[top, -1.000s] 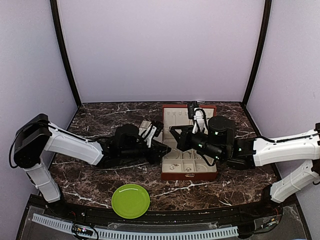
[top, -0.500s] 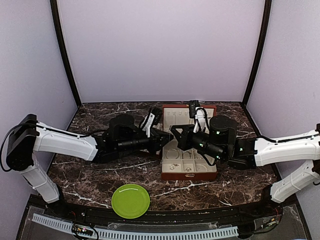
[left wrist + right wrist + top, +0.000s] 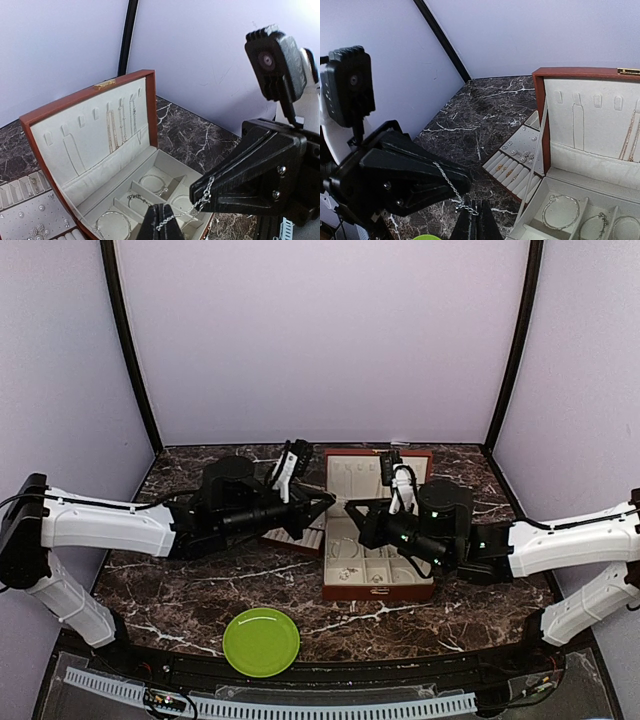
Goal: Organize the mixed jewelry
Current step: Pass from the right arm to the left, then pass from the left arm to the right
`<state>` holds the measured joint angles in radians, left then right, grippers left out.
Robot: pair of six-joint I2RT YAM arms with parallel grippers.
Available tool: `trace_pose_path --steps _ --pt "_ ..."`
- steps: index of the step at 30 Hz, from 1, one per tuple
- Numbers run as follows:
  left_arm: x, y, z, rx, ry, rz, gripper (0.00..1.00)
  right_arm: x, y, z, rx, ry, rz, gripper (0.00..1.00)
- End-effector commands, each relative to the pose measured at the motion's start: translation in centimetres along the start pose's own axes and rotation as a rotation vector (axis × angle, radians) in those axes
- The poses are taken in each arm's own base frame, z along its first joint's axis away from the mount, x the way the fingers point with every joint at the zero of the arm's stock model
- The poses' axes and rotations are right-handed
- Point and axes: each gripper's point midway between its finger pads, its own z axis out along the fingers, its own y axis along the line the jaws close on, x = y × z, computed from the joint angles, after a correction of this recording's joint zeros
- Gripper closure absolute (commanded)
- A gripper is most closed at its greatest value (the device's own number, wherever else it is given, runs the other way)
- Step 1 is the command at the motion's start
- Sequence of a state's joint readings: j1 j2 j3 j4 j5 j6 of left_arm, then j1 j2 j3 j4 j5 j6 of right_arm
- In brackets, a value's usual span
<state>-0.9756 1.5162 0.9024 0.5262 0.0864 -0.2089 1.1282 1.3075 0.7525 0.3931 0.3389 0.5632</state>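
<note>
The table (image 3: 200, 600) is dark stone with white lines in it; a red-brown box (image 3: 378, 587) sits near the middle with its lid standing up (cream inside); a flat tray (image 3: 290, 540) lies just beside it on the left; a green plate (image 3: 261, 641) sits near the front edge, well apart from both.

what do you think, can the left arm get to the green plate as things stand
Probably not freely. The left gripper is shut on a thin chain that the right gripper also pinches, so moving away would tug it. Otherwise nothing blocks the way to the green plate.
</note>
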Motion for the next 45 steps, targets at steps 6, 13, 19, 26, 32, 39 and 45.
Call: trace_pose_path --steps 6,13,19,26,32,39,45 --pt "-2.0 -1.2 -1.0 0.018 0.066 0.044 1.0 0.4 1.0 -0.6 -0.084 0.001 0.025 1.0" --pt "-2.3 -1.3 -1.2 0.002 0.145 0.001 1.0 -0.6 2.5 -1.6 -0.184 0.004 0.021 0.78" --pt "-2.2 -1.2 -1.0 -0.021 0.202 -0.065 1.0 -1.3 2.6 -2.8 -0.255 0.008 0.056 0.56" --pt "-2.4 -2.2 -0.7 0.019 0.251 -0.152 1.0 -3.3 3.2 -3.2 -0.37 0.036 0.052 0.42" --pt "-2.6 -2.6 -0.1 0.031 0.296 -0.16 1.0 -3.9 3.9 -3.5 -0.416 0.064 0.016 0.4" --pt "-2.9 -2.8 0.3 0.04 0.293 -0.166 1.0 -2.9 2.8 -2.6 -0.355 0.103 -0.044 0.5" --pt "-3.4 -3.0 0.3 0.048 0.28 -0.164 1.0 -2.3 0.6 -1.7 -0.247 0.092 -0.077 0.6"
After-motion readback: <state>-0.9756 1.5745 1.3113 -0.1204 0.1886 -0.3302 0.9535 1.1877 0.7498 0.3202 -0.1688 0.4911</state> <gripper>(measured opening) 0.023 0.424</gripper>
